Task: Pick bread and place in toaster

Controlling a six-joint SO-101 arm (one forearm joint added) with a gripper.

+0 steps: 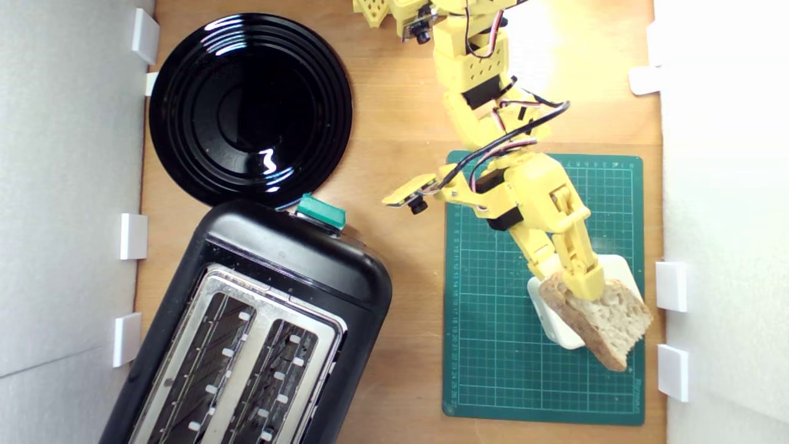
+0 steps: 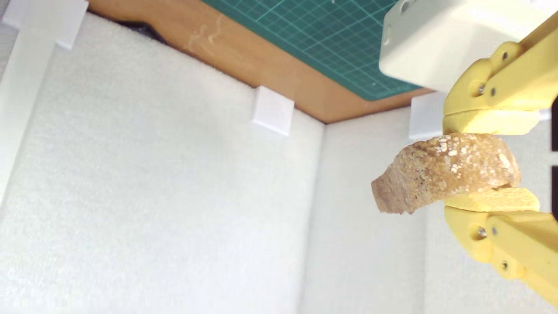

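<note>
The bread (image 2: 440,174) is pinched by its crust between the two yellow fingers (image 2: 492,123), most of the slice jutting out beyond their tips. It is held over the cream box (image 1: 610,271) on the green mat (image 1: 493,345), well apart from the toaster (image 1: 296,246) at the exterior view's left

A glossy black plate (image 1: 249,108) sits on the wooden desk (image 1: 394,123); a cream box (image 1: 558,324) rests on the green cutting mat (image 1: 493,345).
</note>
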